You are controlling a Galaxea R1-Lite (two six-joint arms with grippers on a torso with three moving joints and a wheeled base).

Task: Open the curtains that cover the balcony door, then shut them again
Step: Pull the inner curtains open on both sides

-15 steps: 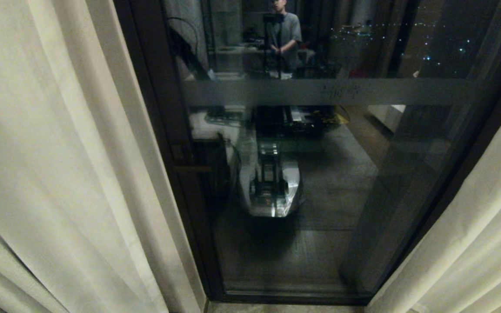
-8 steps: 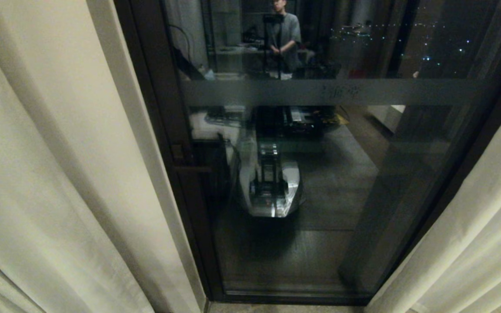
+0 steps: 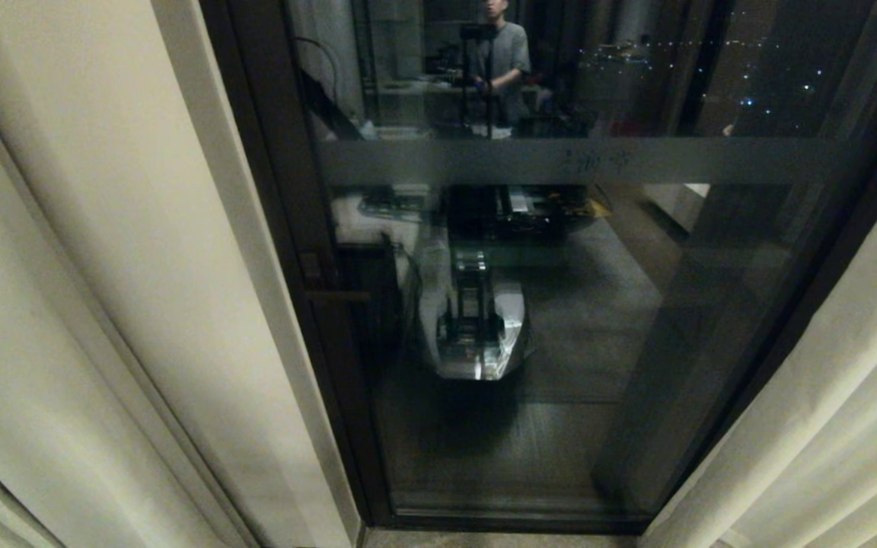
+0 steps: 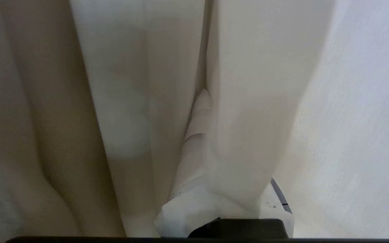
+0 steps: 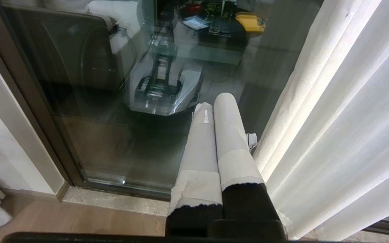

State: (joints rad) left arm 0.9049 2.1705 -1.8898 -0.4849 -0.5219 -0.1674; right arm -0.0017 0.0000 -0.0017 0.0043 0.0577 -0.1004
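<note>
Curtains parted, balcony door bare

Head view: the curtains (image 3: 103, 304) hang at both sides of the balcony door (image 3: 560, 304). Left wrist view: the left tool (image 4: 203, 98) is clenched on a curtain fold. Right wrist view: the right tool (image 5: 213, 104) is clenched, empty, beside the right panel.

Both end effectors (image 5: 214, 101) clamped tight

Paper-wrapped fingers (image 5: 214, 145), blk base

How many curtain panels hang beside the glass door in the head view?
2: one cream-white pleated fabric curtain panel left of the dark-framed glass balcony door, another right of it. More layers may be hidden.
</note>
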